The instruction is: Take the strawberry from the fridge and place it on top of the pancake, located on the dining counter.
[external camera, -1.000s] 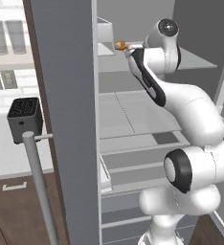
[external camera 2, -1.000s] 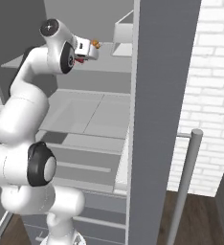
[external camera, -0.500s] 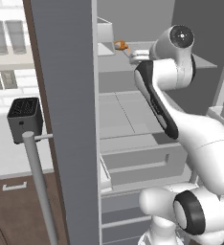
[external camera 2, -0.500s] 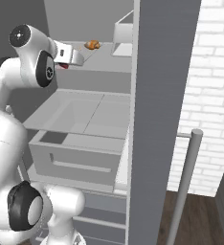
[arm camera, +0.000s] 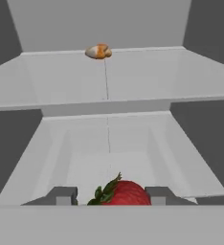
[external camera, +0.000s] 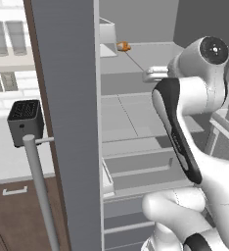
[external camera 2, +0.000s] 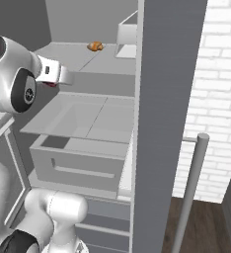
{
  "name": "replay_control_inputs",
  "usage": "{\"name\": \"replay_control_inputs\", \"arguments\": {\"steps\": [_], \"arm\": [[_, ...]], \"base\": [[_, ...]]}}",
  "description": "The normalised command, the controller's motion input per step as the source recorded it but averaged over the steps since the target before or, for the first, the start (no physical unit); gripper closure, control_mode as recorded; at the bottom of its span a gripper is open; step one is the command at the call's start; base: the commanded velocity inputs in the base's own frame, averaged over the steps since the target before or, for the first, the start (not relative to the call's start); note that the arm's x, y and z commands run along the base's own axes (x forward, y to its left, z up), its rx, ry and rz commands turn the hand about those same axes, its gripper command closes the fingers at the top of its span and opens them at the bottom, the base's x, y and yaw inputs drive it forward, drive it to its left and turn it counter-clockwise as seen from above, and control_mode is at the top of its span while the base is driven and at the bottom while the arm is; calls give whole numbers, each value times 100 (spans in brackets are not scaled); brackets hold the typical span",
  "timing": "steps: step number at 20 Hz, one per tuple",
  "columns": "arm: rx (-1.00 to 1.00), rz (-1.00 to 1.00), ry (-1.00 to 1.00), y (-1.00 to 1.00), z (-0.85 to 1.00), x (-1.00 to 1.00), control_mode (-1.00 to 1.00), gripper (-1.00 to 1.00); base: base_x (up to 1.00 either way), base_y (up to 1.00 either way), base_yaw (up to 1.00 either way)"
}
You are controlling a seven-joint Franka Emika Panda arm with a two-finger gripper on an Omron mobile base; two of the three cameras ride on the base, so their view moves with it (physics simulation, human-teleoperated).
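- Clearly, the gripper [arm camera: 112, 196] is closed on the strawberry [arm camera: 123, 193], which sits between its two grey fingertips [arm camera: 61, 195] with its green leaves turned to the left of the hand view.
- From the right base view, a small patch of red shows under the gripper [external camera 2: 58, 78] (little more of the fruit can be made out from there).
- Both gripper and strawberry are in front of the open fridge [external camera: 136, 112], level with the front edge of its upper shelf [arm camera: 109, 103].
- An orange-tan food item [arm camera: 98, 51] lies at the back edge of that upper shelf, near its middle, well apart from the strawberry.
- Below the shelf is another shelf, with a pale drawer [external camera 2: 78, 163] pushed in under it.
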Motion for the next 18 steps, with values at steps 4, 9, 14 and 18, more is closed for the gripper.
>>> {"name": "replay_control_inputs", "arguments": {"steps": [4, 9, 14, 18], "arm": [[0, 6, 9, 0, -44, -100, -100, 100], [0, 6, 6, 0, -65, -84, -100, 100], [0, -5, 1, 0, -59, -35, -100, 100], [0, -13, 12, 0, -43, -6, -100, 100]], "base": [[0, 0, 0], [0, 0, 0], [0, 0, 0], [0, 0, 0]]}}
